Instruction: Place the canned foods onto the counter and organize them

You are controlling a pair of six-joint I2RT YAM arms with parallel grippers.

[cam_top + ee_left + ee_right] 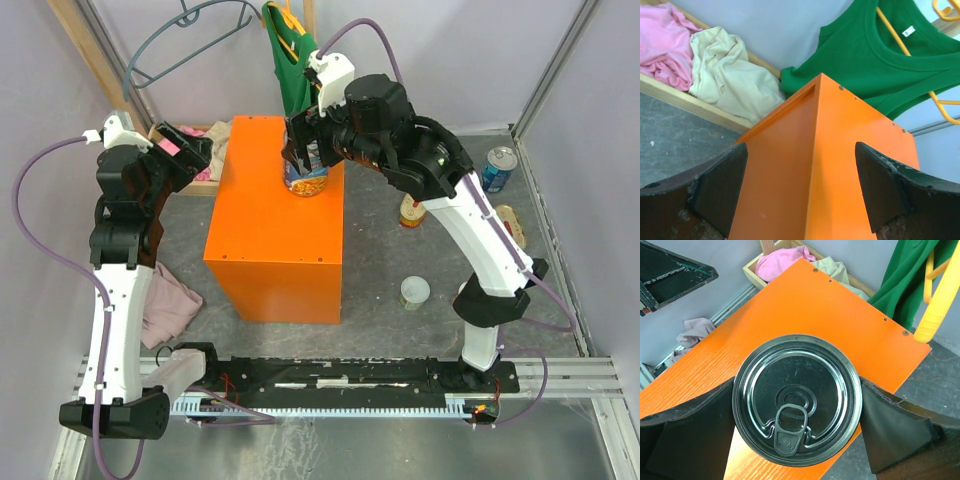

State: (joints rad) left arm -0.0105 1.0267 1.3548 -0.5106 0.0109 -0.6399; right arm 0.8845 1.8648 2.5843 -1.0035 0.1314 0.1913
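The counter is a large orange box (275,240) in the middle of the table. My right gripper (305,150) is shut on a tall blue-labelled can (306,181) with a dark metal pull-tab top (797,400), held upright at the box's far right edge. Both fingers (890,425) press its sides. I cannot tell whether it rests on the top. My left gripper (195,150) is open and empty at the box's far left corner (840,165). On the table to the right lie a second blue can (498,168), a yellow-red tin (412,210) and a white-lidded can (415,292).
A wooden tray of pink and cream clothes (205,180) stands left of the box, also in the left wrist view (715,75). A green shirt on a yellow hanger (290,60) hangs behind the box. A pink cloth (170,305) lies at the near left. Another flat tin (508,220) lies far right.
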